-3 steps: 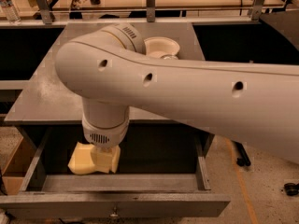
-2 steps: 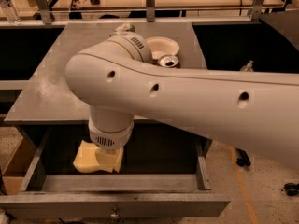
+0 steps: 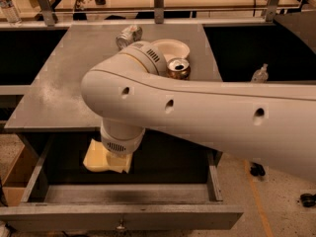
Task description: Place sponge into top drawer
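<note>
The top drawer (image 3: 123,216) is pulled open below the grey table, with its small metal knob at the centre of the front panel. The pale yellow sponge (image 3: 101,159) is inside the drawer at its left-middle. My gripper (image 3: 118,154) reaches down into the drawer directly over the sponge's right part, under the white wrist housing (image 3: 121,139). The housing hides where the gripper meets the sponge. The big white arm crosses the view from the right.
On the grey table top (image 3: 64,88) stand an open can (image 3: 178,68) and a white bowl (image 3: 173,47), and a crumpled can (image 3: 129,35) lies behind them. A clear bottle (image 3: 260,74) is at the right, and a cardboard box (image 3: 15,179) is left of the drawer.
The arm has shifted right and down, so the can and bowl show. The sponge has moved a little right and back in the drawer.
</note>
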